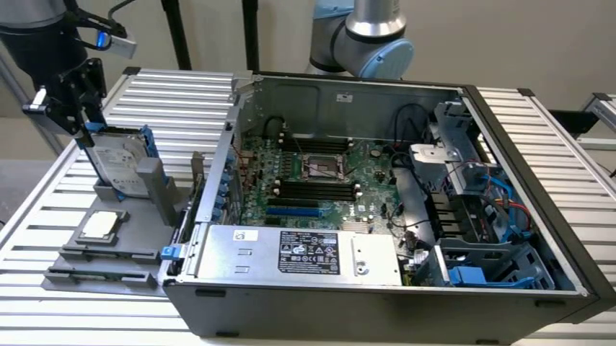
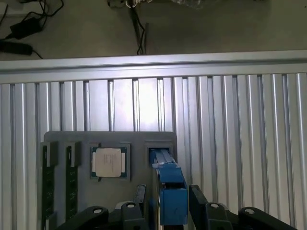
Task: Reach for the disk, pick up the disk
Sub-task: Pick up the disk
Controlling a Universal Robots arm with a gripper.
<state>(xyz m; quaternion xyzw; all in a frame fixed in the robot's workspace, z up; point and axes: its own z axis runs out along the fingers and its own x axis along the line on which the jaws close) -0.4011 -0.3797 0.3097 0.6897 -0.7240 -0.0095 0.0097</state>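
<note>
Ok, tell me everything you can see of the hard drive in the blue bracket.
The flat rectangular silver-grey metal hard drive stands upright on edge in a grey plastic holder, to the exterior view's left of the open computer case. A white printed label sits on its broad face; a bright blue plastic bracket frames it. The open gripper straddles its top edge, not closed on it.

One disk (image 1: 120, 162), one square chip (image 1: 102, 225), one grey holder (image 1: 135, 251), one open computer case (image 1: 385, 311), one silver box (image 1: 288, 252).
</note>
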